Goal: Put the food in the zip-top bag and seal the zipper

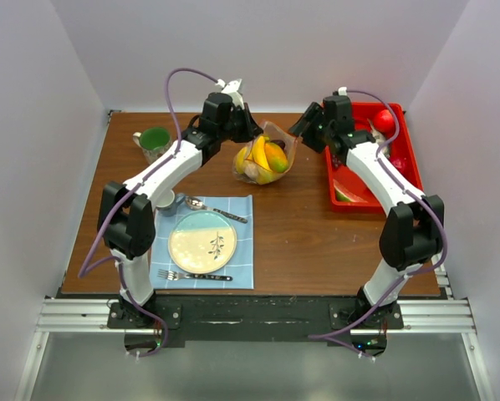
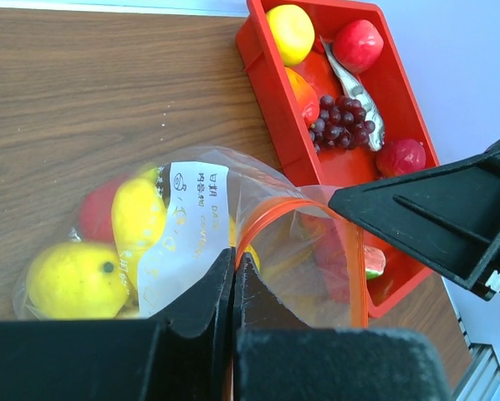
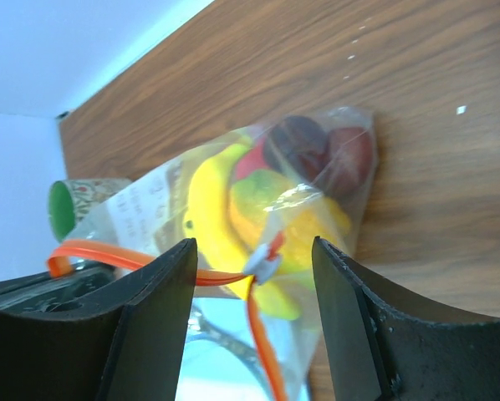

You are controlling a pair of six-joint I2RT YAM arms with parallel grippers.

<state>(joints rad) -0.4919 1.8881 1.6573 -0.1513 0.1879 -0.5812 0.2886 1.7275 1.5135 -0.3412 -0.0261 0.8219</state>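
Note:
The clear zip-top bag (image 1: 265,160) stands at the table's back middle, with yellow, red and orange toy food (image 2: 74,280) inside. My left gripper (image 2: 233,255) is shut on the bag's mouth edge at the orange-red zipper strip (image 2: 271,219). My right gripper (image 3: 254,251) is open, and its jaws straddle the zipper's grey slider (image 3: 262,265) without touching it. In the top view the left gripper (image 1: 250,129) holds one side of the bag's mouth and the right gripper is open at the other. More food, including purple grapes (image 2: 342,125), lies in the red tray (image 2: 271,92).
The red tray (image 1: 410,159) sits at the back right beside my right arm. A green mug (image 1: 154,140) stands at the back left. A plate (image 1: 202,242) on a blue cloth lies near the front left, with a spoon (image 1: 212,209) and a fork (image 1: 191,276).

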